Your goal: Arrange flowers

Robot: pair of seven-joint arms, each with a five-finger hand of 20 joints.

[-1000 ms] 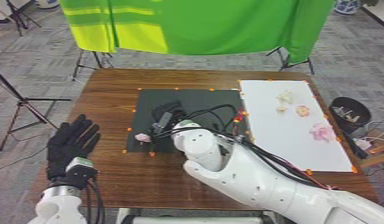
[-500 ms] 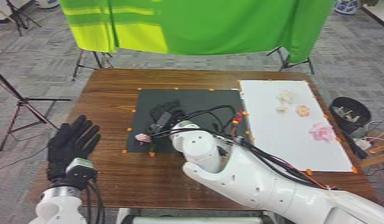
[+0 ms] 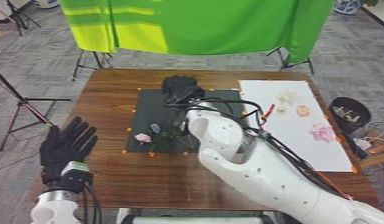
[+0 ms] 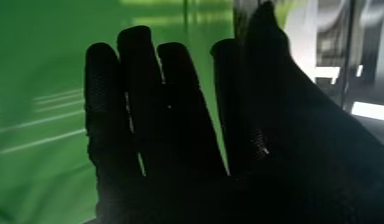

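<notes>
One hand of mine, the left hand, is spread open at the left side of the counter. Next comes the dark mat, where a small pink flower is near some green leaves. My right hand is at the mat's far edge, fingers straight, pinching nothing that I can see. On the white sheet are pale flowers, a peach flower and a larger pink flower. I judge the arranging begun, with these still left.

white glare, deep backlit shadow
</notes>
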